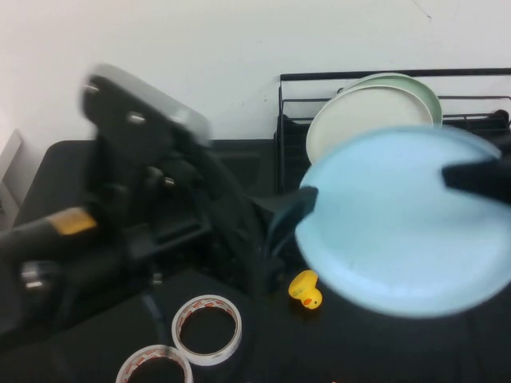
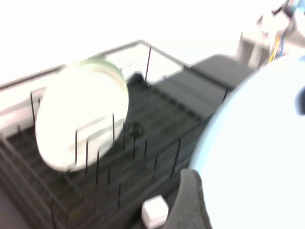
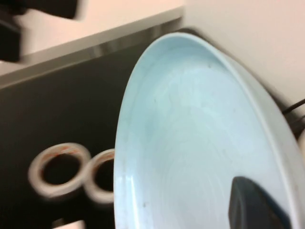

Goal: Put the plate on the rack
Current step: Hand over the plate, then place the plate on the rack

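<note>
The plate (image 1: 403, 223) is smeared with blur and runs off the high view's right edge, hiding most of the rack (image 1: 291, 132) behind it. The left gripper (image 1: 307, 199) and right gripper (image 1: 471, 175) show only as dark blurred shapes at its rim. One tape roll (image 1: 153, 365) is cut by the bottom edge.

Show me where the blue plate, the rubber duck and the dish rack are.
blue plate (image 1: 391, 239), high view, its middle.
rubber duck (image 1: 306, 290), high view, its body.
dish rack (image 1: 359, 76), high view, its top rail.
</note>
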